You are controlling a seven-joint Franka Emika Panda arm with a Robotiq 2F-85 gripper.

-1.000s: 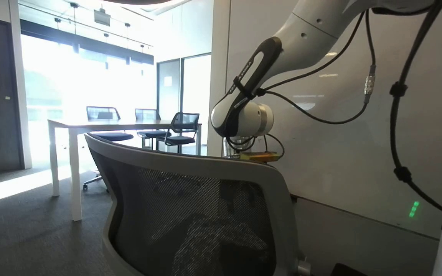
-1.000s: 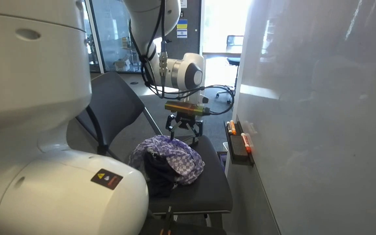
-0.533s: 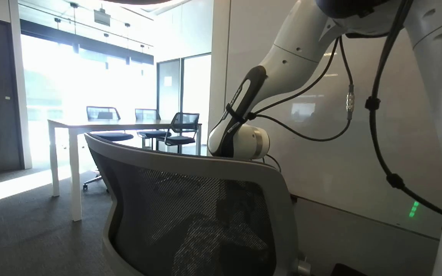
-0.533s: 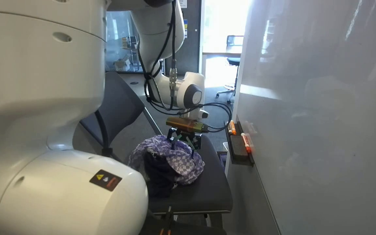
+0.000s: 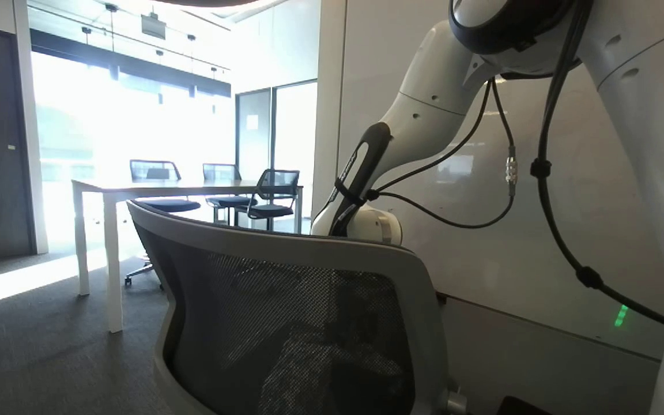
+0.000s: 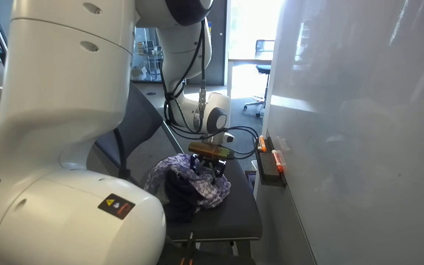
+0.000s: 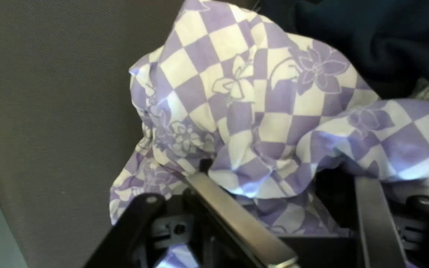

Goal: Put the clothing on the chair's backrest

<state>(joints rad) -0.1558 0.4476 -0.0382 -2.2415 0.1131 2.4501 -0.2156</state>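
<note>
Across the chair seat (image 6: 230, 224), set back from the edge that faces the whiteboard (image 6: 359, 129), we see the checked purple-and-white clothing (image 7: 259, 108) in a heap; dark cloth (image 6: 182, 206) is bunched against it toward the near edge. We have the gripper (image 7: 266, 173) down in the heap, its fingers (image 7: 238, 217) apart with a checked fold lying between them. The backrest (image 5: 274, 300) rises along the seat's opposite edge, away from the whiteboard. In an exterior view its top edge crosses in front of the arm (image 5: 430, 127) and hides the gripper from us, and through the mesh we make out the heap only dimly. In an exterior view, the arm's broad white link (image 6: 79, 217) covers the seat's near corner on the backrest side. Beyond the seat's whiteboard edge, a tray (image 6: 274, 183) holds orange markers (image 6: 276, 160) and a dark block (image 6: 268, 163). A loop of cable (image 6: 247, 127) overlaps the tray's far corner in our sight; whether the two touch, we cannot tell. Well apart in the background, we see chairs (image 5: 277, 181) at the edges of a table (image 5: 205, 189).
</note>
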